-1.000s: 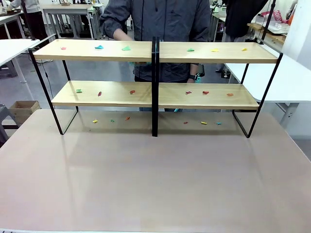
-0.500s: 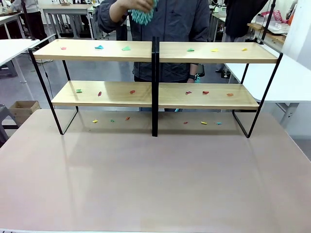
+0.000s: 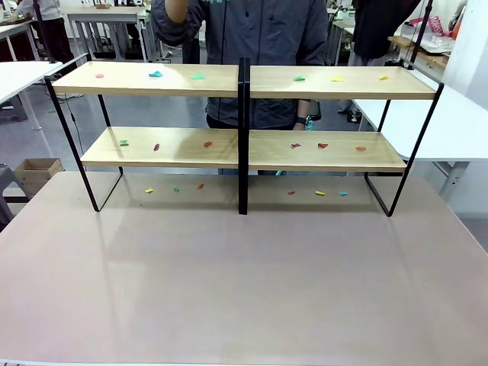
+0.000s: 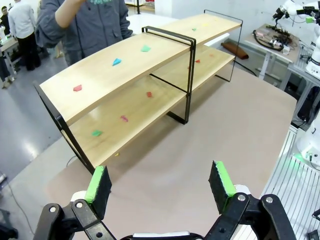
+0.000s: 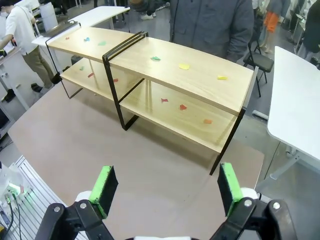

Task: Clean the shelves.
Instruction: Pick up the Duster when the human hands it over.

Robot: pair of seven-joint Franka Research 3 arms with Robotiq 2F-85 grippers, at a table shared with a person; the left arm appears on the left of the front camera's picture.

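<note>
The shelves [image 3: 175, 82] stand across the far half of the table, two light wooden tiers in a thin black frame with a central black divider [image 3: 243, 137]. Small coloured scraps [image 3: 155, 74] lie on both boards and on the table under the rack. Behind it stands a person in a grey jacket [image 3: 259, 30] with one hand [image 3: 178, 8] raised at the picture's top. In the left wrist view my left gripper [image 4: 161, 182] is open above the table, well short of the shelves [image 4: 100, 80]. My right gripper [image 5: 167, 187] is also open, away from the shelves [image 5: 200, 75].
The brown table top [image 3: 244, 290] in front of the rack is bare. White tables [image 3: 19, 75] flank it on the left and on the right [image 3: 457, 122]. A cardboard box [image 3: 34, 171] sits on the floor at the left.
The person's hand has lifted a teal cloth from behind the top board up to the picture's top edge, where it is nearly out of sight. The shelves and scraps have not moved.
</note>
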